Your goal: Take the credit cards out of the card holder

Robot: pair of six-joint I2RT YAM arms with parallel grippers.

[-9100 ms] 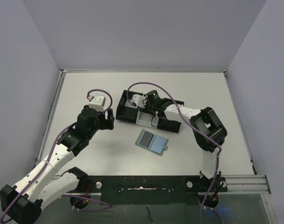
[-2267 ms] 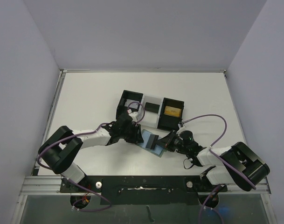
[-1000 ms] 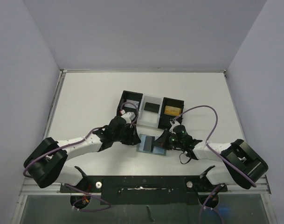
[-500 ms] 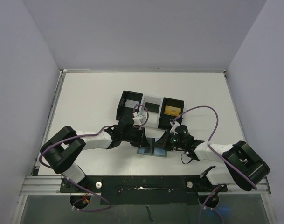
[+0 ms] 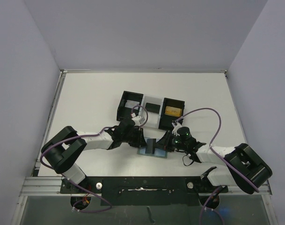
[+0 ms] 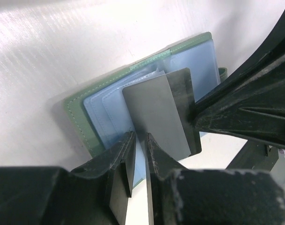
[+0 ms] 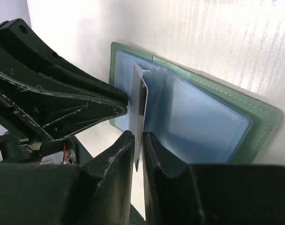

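Two grippers meet over the card holder [image 5: 156, 153], which lies open on the white table [image 5: 86, 98], near the black-and-clear tray [image 5: 128, 105]; plain grey walls [image 5: 142, 33] enclose the table. A grey card [image 6: 156, 117] stands on edge between my left gripper [image 6: 139, 150] and right gripper [image 7: 138, 150]. Both pairs of jaws are nearly closed; I cannot tell which grips.

No readable text or number on card holder [image 6: 77, 118], card [image 6: 156, 112], tray [image 5: 125, 95]
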